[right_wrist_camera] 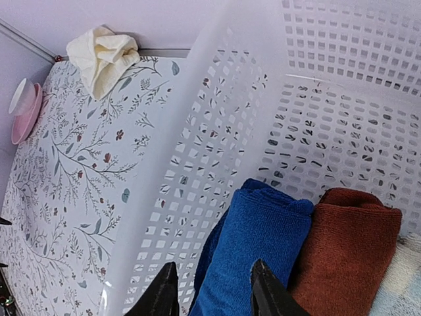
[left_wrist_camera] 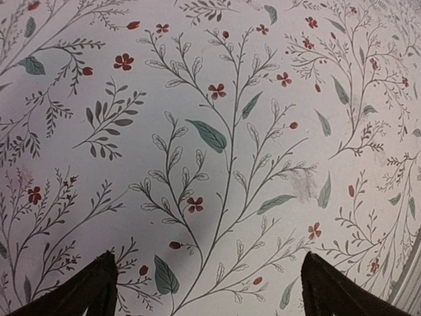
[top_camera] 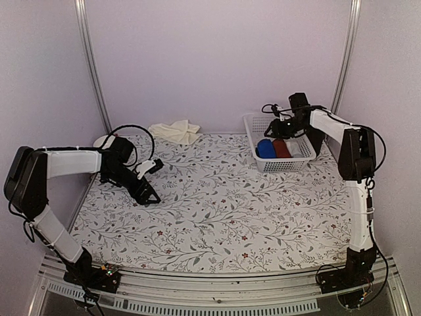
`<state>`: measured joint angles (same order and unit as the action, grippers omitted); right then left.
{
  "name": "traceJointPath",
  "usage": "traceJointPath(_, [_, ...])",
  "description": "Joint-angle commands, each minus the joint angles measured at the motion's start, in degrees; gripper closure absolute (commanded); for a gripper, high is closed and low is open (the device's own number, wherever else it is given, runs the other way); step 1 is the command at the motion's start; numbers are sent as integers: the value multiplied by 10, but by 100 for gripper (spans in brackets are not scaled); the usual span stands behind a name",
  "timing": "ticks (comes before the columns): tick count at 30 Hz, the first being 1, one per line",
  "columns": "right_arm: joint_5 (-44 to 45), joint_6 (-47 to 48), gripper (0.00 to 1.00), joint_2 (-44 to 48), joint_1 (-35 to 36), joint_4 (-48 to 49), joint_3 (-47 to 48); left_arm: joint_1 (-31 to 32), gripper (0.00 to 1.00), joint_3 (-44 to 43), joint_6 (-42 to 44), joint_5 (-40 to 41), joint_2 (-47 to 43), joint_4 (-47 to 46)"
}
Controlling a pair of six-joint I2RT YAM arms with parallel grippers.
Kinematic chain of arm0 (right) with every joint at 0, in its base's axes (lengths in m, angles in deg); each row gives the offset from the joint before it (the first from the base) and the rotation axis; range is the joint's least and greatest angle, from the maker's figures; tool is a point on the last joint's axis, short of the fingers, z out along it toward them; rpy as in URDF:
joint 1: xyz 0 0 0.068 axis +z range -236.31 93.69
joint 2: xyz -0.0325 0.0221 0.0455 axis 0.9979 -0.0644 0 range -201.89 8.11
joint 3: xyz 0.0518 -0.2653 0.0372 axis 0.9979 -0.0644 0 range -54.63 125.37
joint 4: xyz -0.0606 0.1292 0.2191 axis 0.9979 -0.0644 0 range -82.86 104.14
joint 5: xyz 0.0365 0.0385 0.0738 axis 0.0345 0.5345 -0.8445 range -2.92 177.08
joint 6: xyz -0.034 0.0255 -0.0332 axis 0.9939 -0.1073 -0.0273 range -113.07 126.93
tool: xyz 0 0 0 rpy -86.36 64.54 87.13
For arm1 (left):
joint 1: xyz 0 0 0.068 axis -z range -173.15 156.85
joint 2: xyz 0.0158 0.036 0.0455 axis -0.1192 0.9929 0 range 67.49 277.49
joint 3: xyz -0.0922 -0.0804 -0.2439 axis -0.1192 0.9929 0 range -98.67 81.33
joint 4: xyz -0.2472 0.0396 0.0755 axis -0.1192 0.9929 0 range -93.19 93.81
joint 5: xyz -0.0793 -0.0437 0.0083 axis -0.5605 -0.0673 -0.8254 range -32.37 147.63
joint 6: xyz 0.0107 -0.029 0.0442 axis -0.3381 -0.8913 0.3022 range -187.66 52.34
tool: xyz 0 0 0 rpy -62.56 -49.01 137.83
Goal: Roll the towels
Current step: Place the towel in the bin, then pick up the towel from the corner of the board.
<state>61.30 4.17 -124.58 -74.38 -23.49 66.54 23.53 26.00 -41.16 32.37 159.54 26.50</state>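
**Q.** How is the right gripper held, and why there?

**A.** It is poised over the basket with its jaws partly apart. The end of the blue towel is seen between the fingers. Whether the cloth is pinched cannot be told. The blue towel lies rolled inside the basket, along its left side as viewed from above. It is pressed against the dark red roll on its other side. It may be judged that the rolls are packed side by side so that neither can spring open.

**Q.** Where is the last towel found?

**A.** The cream towel is seen crumpled and unrolled, well to the left of the basket, at the table's far edge. Roughly a quarter of the task is therefore judged to be left.

**Q.** And the left gripper?

**A.** It is held low over bare patterned cloth, farther left of the basket than the cream towel and nearer the arm bases. Its jaws are spread wide and nothing is held between them. It is judged to be kept ready for the cream towel, which would need flattening before it could be rolled.
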Motion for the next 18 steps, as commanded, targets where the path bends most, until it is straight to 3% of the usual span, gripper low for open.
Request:
traceJointPath(1, [13, -11, 64, -61, 8, 17, 22, -6, 3, -3, 2, 10, -6, -2])
traceJointPath(12, [33, 2, 61, -69, 27, 22, 29, -23, 3, -6, 3, 33, -30, -16])
traceJointPath(18, [86, 15, 45, 47, 34, 21, -6, -45, 3, -20, 15, 68, -65, -44])
